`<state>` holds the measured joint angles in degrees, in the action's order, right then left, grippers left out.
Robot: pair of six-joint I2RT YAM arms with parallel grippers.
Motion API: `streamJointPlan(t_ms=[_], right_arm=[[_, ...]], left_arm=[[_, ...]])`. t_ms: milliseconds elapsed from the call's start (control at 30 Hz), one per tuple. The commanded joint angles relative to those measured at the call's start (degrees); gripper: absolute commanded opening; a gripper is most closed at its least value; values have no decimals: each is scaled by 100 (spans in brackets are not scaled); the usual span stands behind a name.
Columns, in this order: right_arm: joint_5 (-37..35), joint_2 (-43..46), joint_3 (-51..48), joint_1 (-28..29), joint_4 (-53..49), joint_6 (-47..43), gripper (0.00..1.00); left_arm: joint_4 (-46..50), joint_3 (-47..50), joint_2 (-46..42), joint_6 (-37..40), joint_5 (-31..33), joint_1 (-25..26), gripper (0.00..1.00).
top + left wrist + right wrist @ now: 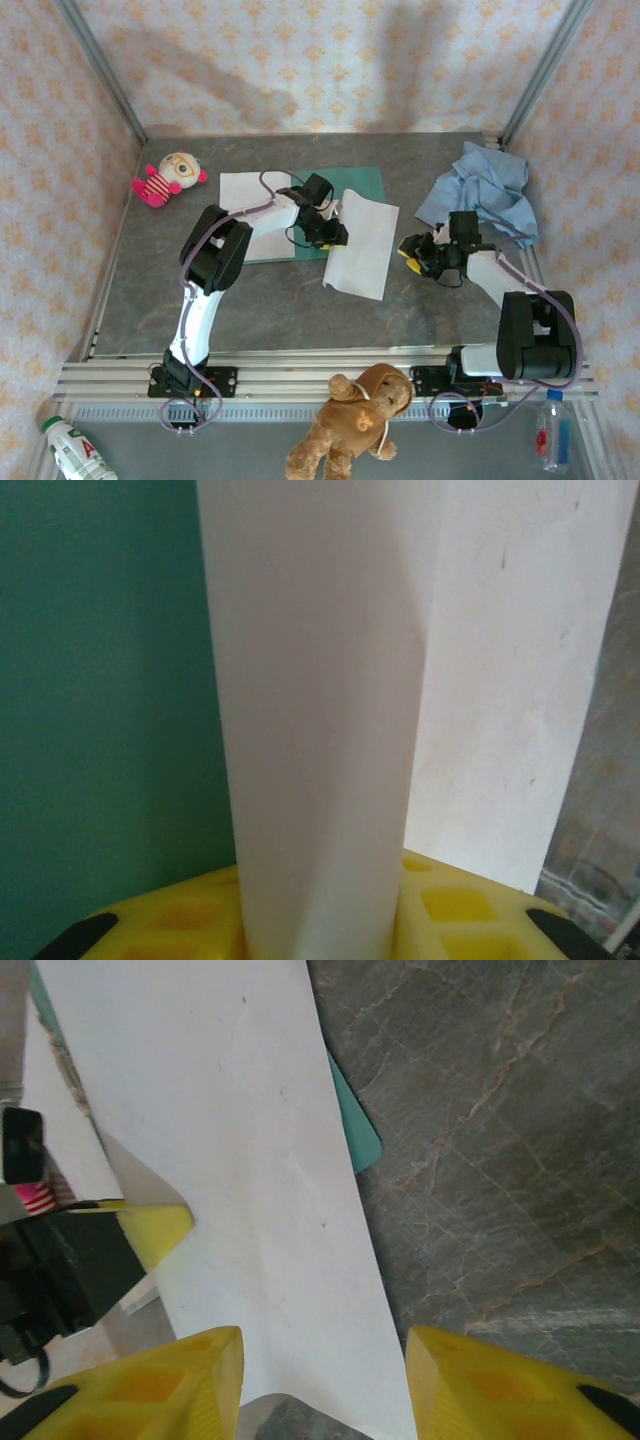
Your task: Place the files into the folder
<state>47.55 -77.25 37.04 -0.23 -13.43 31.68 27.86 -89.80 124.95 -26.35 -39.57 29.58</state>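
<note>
Pinching the left long edge of the thin white paper sheet [365, 250] (curled up between its fingers), the left gripper [328, 228] grips it. The sheet lies far-to-near, overlapping the flat teal-green card folder [365, 182] just leftward. The right gripper [412, 252] hangs beside, jaws apart, empty.

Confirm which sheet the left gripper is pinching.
The right sheet, half off the folder: its edge curls up in the left gripper. The left sheet lies flat.
</note>
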Motion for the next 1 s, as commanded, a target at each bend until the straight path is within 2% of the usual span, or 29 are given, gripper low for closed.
streamJointPlan(t_ms=[0, 167, 367, 500, 600, 967], right_arm=[[629, -25, -123, -172, 504, 191, 47], [1253, -251, -358, -405, 1145, 504, 48], [1330, -328, -464, -413, 1513, 710, 51], [1490, -472, -752, -414, 2569, 1691, 53], [1663, -511, -793, -414, 3006, 2007, 54], [1828, 162, -689, -220, 3091, 2121, 61]], left_arm=[[-454, 224, -336, -390, -499, -54, 30], [-850, 509, -652, -740, -771, -135, 30], [-1267, 828, -1088, -1165, -1079, -215, 30], [-1522, 1026, -1404, -1513, -1217, -247, 31], [-1564, 1131, -1728, -1663, -1267, -253, 31], [-1412, 1316, -2994, -2170, -1527, -221, 34]])
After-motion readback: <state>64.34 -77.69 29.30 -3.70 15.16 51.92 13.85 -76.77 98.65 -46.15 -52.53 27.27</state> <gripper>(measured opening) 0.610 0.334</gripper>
